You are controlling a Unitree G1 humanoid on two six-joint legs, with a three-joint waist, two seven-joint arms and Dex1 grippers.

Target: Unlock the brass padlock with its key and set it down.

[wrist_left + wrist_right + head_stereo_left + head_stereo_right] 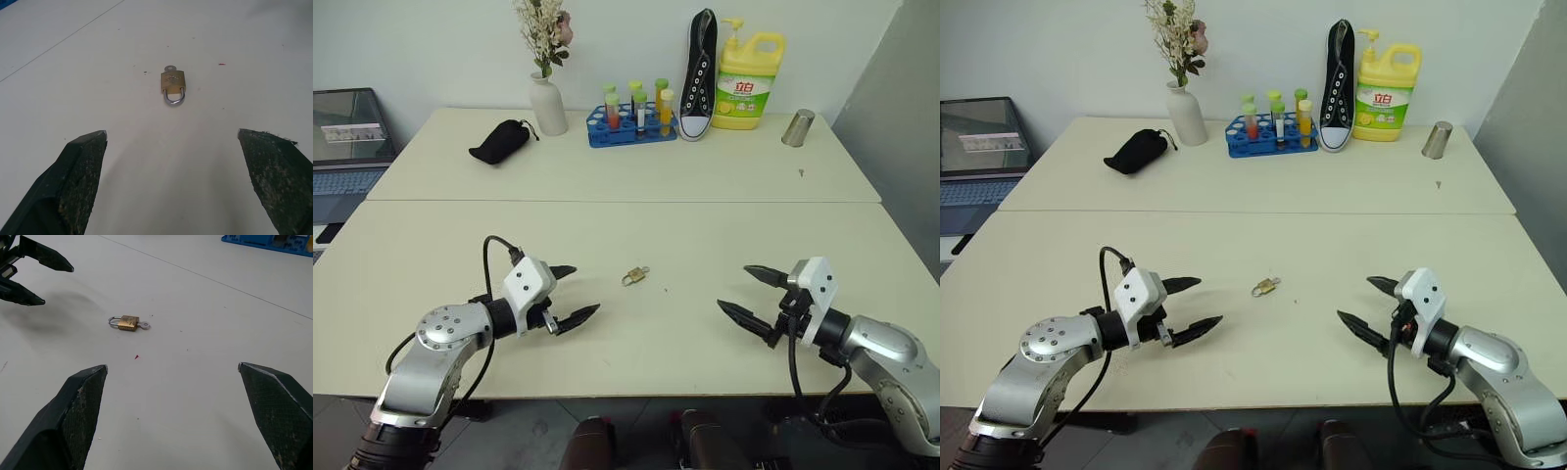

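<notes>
1. Two cream tables (636, 181) stand pushed together against a white wall, with a laptop (347, 137) off to the left.
2. Along the far edge sit a black pouch (499, 142), a white vase of dried flowers (547, 103), a blue rack of tubes (631, 122), a black sneaker (699, 73) standing on end, a yellow soap bottle (749, 69) and a metal cup (797, 128).
3. The brass padlock (634, 276) lies flat on the near table, between the two grippers and apart from both, with its key (169, 69) sticking out of its base.
4. The left gripper (576, 294) hovers left of the padlock, fingers spread wide, holding nothing.
5. The right gripper (744, 292) hovers to its right, likewise spread and empty.
</notes>
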